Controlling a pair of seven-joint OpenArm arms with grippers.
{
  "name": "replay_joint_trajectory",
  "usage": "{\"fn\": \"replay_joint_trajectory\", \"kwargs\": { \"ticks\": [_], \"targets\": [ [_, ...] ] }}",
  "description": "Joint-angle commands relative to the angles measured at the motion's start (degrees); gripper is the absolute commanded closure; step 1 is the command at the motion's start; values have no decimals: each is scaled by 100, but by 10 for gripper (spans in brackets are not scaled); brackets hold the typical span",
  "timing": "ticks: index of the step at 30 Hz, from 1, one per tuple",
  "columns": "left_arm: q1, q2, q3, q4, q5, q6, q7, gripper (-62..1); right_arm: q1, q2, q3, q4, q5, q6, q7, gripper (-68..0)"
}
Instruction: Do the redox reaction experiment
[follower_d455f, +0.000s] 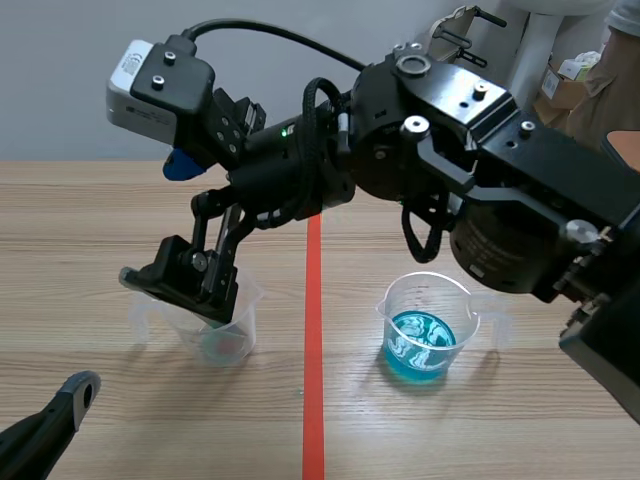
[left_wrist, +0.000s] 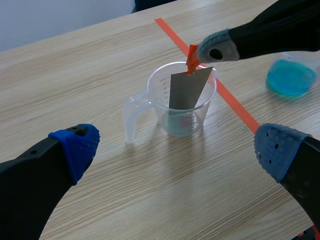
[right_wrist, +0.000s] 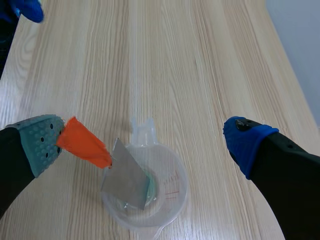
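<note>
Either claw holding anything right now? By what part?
Neither: left claw open; right claw open, one pad only touching the orange tab atop the metal sheet standing in the cup.

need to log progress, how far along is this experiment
Done: the metal strip stands in the clear cup. In hand: nothing gripped; the right end effector is open, touching the strip's orange tab. Left, probably: the blue liquid sits unpoured in the other cup.
</note>
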Motion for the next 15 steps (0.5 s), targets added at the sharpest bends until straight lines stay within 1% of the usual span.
{"fn": "replay_joint_trajectory", "kwargs": {
  "ticks": [1, 7, 11, 12, 15],
  "targets": [
    [-17, 17, 28, 74, -13, -7, -76, -623, -76, 118, 7, 251, 96, 66, 66, -679],
    [-17, 17, 28, 74, -17, 20, -55, -623, -442, 575, 11, 866, 269, 66, 70, -679],
    [-15, 39, 11, 74, -46, 363, -31, -623, -649, 953, 13, 1217, 428, 66, 72, -679],
    [-11, 68, -17, 74, -66, 428, -31, -623, -702, 1062, 22, 1322, 466, 37, 87, -679],
    [37, 245, -232, 146, -83, 442, -13, -623, -846, 1456, 22, 1641, 568, -173, 260, -679]
  ]
}}
